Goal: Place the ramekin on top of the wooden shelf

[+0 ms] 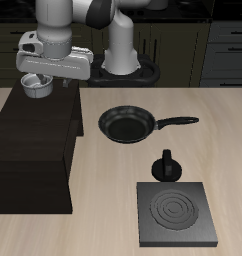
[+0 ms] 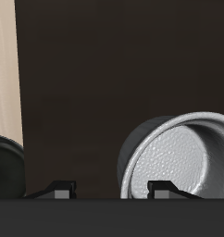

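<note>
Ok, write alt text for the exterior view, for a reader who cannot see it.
A robot arm's gripper is open over the small grey ramekin, which stands on the back of the wooden shelf, a large dark cabinet with a flat top. Beside the shelf on the light wooden table are a black frying pan, a small black stove knob and a square black burner plate.

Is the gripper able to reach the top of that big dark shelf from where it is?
Probably yes. The gripper already hangs over the wooden shelf with the ramekin at its open fingers, and the wrist view shows mostly bare dark wood beneath.
</note>
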